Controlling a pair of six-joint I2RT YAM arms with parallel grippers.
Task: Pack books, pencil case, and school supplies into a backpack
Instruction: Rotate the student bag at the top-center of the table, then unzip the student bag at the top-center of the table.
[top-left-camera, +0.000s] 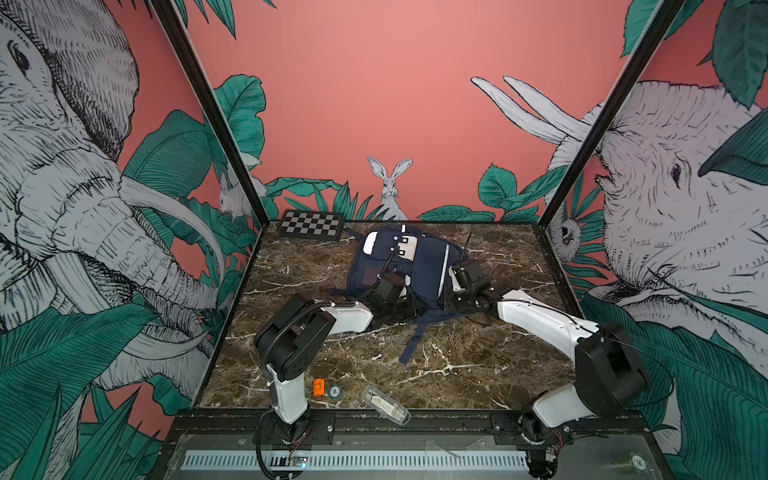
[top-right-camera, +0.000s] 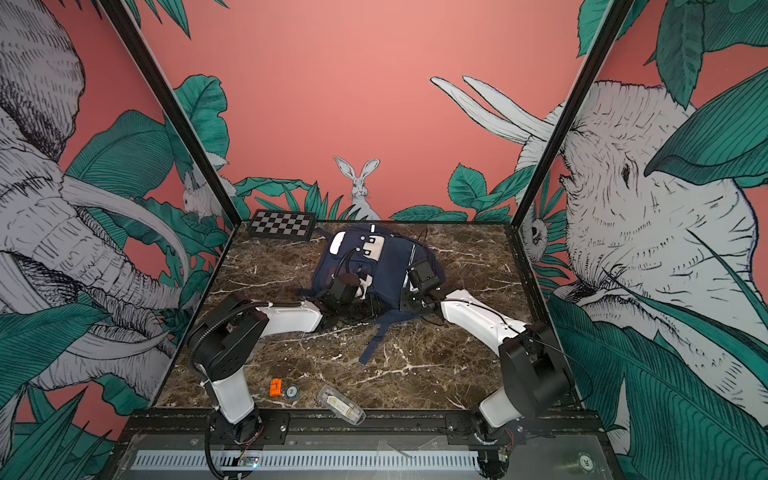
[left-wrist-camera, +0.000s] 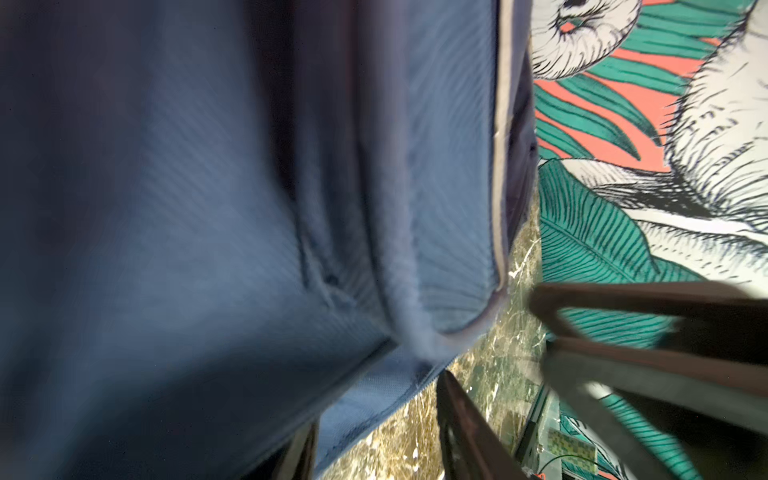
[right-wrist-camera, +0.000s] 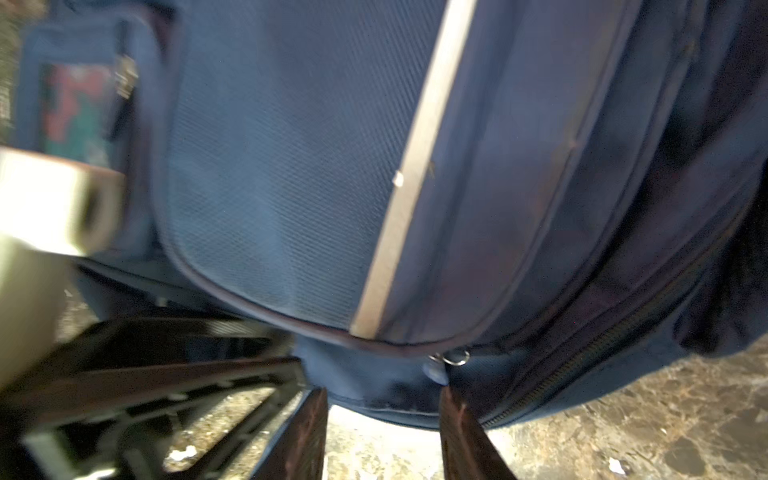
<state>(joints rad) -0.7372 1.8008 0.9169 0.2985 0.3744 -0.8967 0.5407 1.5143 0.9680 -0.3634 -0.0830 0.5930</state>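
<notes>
While the backpack (top-left-camera: 424, 257) lies on the counter (top-left-camera: 457, 365), left fingers (left-wrist-camera: 457, 428) parted astride its edge, right fingers (right-wrist-camera: 465, 436) parted, nothing gripped.

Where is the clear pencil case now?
In both top views the clear pencil case lies about midway along the table's near edge, with a round disc and an orange block on its left.

Remote robot test cell: printed jungle mural panels (top-left-camera: 415, 83) of elephants and a rabbit are set in a black metal frame (top-left-camera: 208, 104) around a marble-patterned tabletop (top-left-camera: 457, 361). The left arm (top-left-camera: 349, 318) and right arm (top-left-camera: 540, 324) I operate are bolted to a black rail (top-left-camera: 449, 424) beside a slotted cable duct (top-left-camera: 374, 460).
</notes>
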